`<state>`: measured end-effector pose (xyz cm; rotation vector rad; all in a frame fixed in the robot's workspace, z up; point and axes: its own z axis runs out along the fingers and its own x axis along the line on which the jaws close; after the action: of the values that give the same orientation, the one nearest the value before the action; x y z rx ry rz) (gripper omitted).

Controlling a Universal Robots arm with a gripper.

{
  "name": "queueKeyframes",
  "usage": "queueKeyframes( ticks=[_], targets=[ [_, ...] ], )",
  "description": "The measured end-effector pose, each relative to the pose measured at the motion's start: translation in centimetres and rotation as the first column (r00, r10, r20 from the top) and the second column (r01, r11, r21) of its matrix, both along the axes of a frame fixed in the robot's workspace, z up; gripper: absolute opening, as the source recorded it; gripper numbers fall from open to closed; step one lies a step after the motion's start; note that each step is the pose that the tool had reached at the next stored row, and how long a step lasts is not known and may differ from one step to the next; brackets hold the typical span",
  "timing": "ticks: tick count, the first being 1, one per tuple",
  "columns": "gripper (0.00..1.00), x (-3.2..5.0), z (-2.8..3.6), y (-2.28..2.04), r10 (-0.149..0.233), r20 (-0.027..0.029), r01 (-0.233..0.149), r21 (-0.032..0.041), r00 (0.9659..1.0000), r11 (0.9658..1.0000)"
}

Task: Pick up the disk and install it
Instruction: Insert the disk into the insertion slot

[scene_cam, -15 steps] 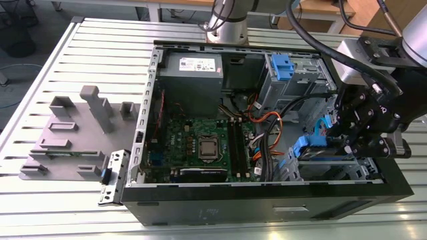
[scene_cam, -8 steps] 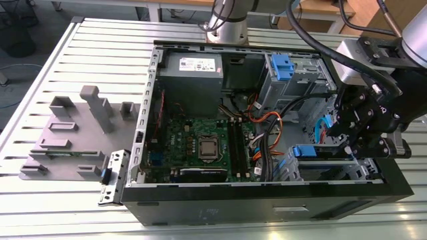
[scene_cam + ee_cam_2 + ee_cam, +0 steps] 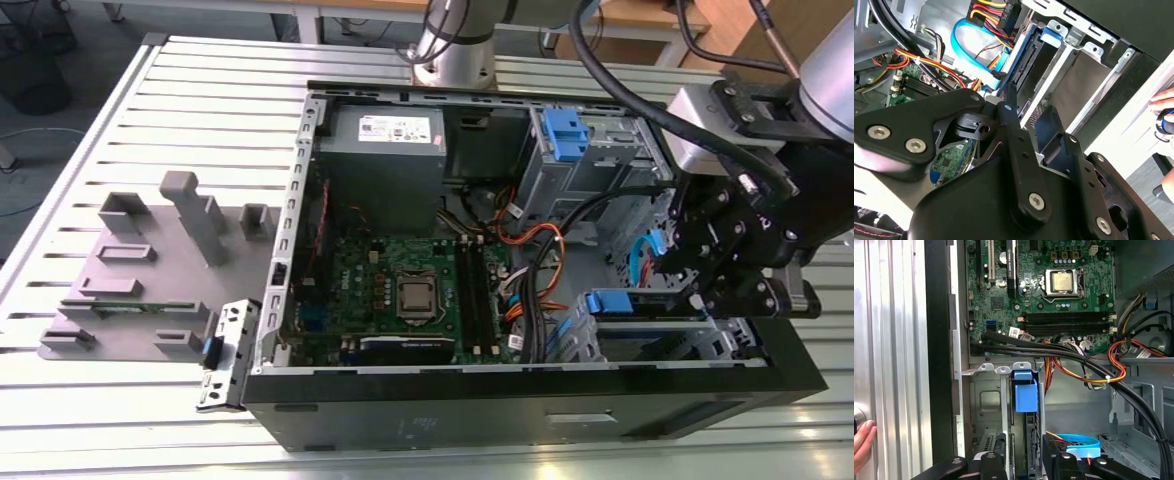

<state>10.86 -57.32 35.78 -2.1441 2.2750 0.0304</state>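
In the first wrist view my end effector [image 3: 1024,456] straddles the disk [image 3: 1024,394], which stands edge-on in the drive bay [image 3: 989,405], at 4 o'clock of the case [image 3: 534,395] in the exterior view. I cannot tell whether it clamps the disk or sits slack. The risks, as I judge them: a slight tilt would wedge the disk, glossy blue plastic at its end, against the bay's thin stamped-steel walls. The limp black cable bundle [image 3: 1074,357] close by could snag. A hand [image 3: 861,440] is near the ribbed metal desk [image 3: 899,340] and might get struck.
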Motion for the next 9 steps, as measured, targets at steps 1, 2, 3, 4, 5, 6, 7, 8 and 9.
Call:
queueKeyframes(
  ticks=[1,2,3,4,5,6,7,8,9],
  targets=[
    [0.42,0.02,-0.03,0.02,0.0,0.0,0.0,0.0001,1.0,1.0],
    [0.42,0.05,-0.03,0.07,0.0,0.0,0.0,-0.0002,1.0,1.0],
    [0.42,0.08,-0.05,0.14,0.001,0.0,-0.001,0.0,1.0,1.0],
    [0.42,0.13,-0.06,0.22,0.001,0.0,-0.001,0.0,1.0,1.0],
    [0.42,0.2,-0.08,0.28,0.002,0.0,-0.002,-0.0001,1.0,1.0],
    [0.42,0.29,-0.11,0.31,0.003,0.0,-0.003,0.0001,1.0,1.0],
    [0.42,0.35,-0.15,0.33,0.004,0.0,-0.004,0.0001,1.0,1.0],
    [0.42,0.38,-0.18,0.34,0.007,0.0001,-0.007,0.0,1.0,1.0],
    [0.42,0.39,-0.22,0.35,0.011,0.0001,-0.011,-0.0001,0.9999,0.9999]
  ],
)
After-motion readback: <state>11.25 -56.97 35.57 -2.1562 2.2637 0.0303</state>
